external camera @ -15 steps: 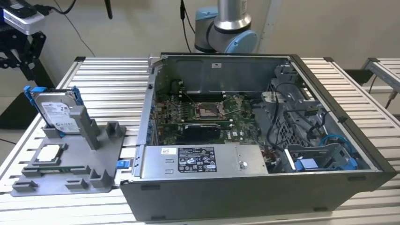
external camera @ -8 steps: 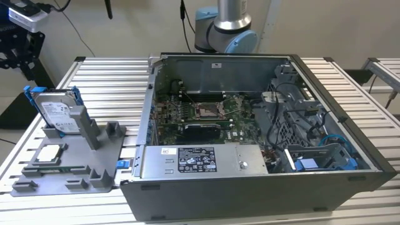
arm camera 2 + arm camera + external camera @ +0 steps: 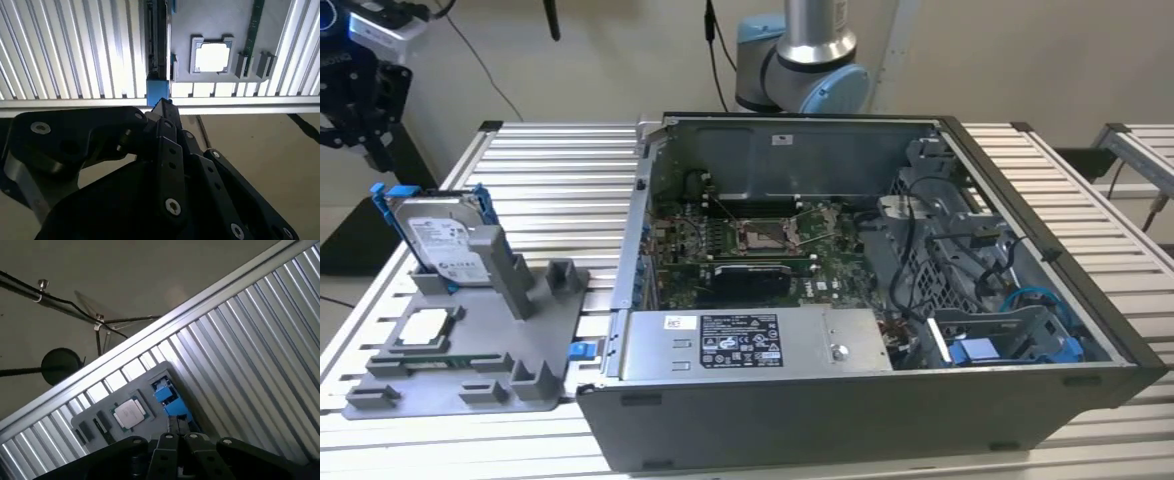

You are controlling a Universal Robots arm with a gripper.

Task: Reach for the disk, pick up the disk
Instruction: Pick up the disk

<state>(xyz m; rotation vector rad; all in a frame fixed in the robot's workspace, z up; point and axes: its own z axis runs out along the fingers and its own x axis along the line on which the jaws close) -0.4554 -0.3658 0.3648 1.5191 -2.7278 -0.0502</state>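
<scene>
Hanging high at the exterior view's left, the black gripper (image 3: 374, 140) has its fingers drawn together with nothing between them. It sits over the outer edge of the ribbed aluminium table (image 3: 547, 180). In both wrist views its tip (image 3: 162, 104) (image 3: 178, 424) points toward that edge, with bare floor behind it.

Below it and a little toward the exterior view's right stands the disk (image 3: 438, 238), a flat silver-grey hard drive with a white label in a bright blue plastic bracket. It is upright on one edge in a slot of a grey plastic fixture plate (image 3: 480, 365). The gripper is clear of it, not touching. In the second wrist view the disk shows edge-on (image 3: 158, 92), straight ahead of the tip; in the first wrist view its blue bracket (image 3: 169, 399) lies just beyond the fingers.

A small square silver chip (image 3: 426, 328) rests flat in the same plate, nearer the front.

Further right lies an open dark grey computer case (image 3: 854, 420), with a green board (image 3: 720, 240) inside and a silver box (image 3: 747, 345) along its front. Behind the case rises the arm's silver and pale blue base (image 3: 803, 60).
</scene>
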